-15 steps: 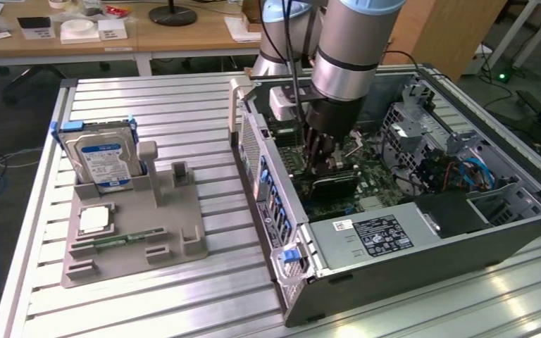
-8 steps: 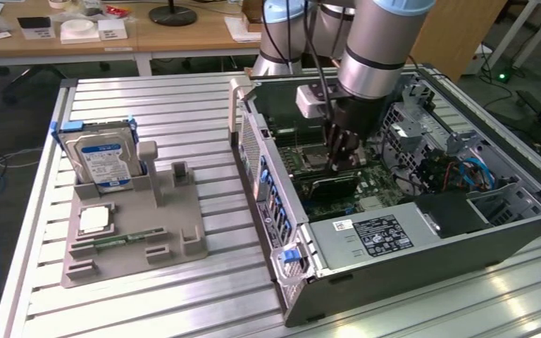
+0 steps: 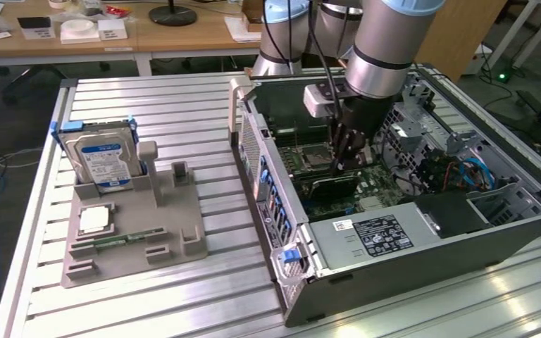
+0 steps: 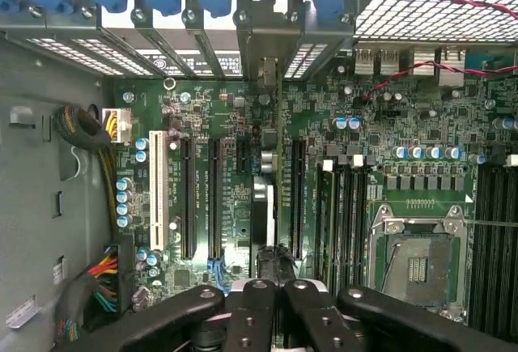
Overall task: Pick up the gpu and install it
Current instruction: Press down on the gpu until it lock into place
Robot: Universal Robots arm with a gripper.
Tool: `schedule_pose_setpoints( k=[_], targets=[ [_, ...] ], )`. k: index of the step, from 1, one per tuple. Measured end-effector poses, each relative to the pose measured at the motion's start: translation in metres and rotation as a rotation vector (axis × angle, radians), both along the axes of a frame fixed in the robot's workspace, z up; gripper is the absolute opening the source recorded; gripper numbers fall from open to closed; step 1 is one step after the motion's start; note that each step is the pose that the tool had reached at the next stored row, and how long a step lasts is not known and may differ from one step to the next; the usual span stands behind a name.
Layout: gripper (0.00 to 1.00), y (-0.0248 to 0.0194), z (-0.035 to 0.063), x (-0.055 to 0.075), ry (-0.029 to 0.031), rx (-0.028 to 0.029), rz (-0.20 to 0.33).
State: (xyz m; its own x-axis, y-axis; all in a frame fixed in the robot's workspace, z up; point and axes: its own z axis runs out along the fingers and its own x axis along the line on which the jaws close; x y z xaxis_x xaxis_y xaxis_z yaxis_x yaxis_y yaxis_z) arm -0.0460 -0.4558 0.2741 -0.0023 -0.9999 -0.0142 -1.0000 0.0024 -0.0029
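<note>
The gpu (image 3: 332, 185), a thin dark card, stands on edge inside the open computer case (image 3: 393, 274), low over the green motherboard (image 3: 385, 184). My gripper (image 3: 346, 167) reaches straight down into the case and is shut on nothing, near the card's upper edge. In the wrist view the black fingers (image 4: 243, 307) meet near the gpu (image 4: 269, 206), seen edge-on as a narrow strip. It runs along the motherboard (image 4: 235, 222) between two long black slots (image 4: 214, 198). Whether the card sits fully in a slot I cannot tell.
A grey fixture (image 3: 172, 211) on the slatted table in the exterior view's left holds a silver hard drive (image 3: 101, 158), a processor (image 3: 95, 220) and a green memory stick (image 3: 120, 239). Inside the case are a processor socket (image 4: 417, 259), a white slot (image 4: 158, 198) and cable bundles (image 4: 105, 275).
</note>
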Motion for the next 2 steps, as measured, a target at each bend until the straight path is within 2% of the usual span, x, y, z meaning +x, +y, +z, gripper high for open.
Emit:
schedule_pose_setpoints(
  k=[2],
  targets=[
    [0.11, 0.0, 0.0, 0.0, 0.0, 0.0, 0.0]
  ],
)
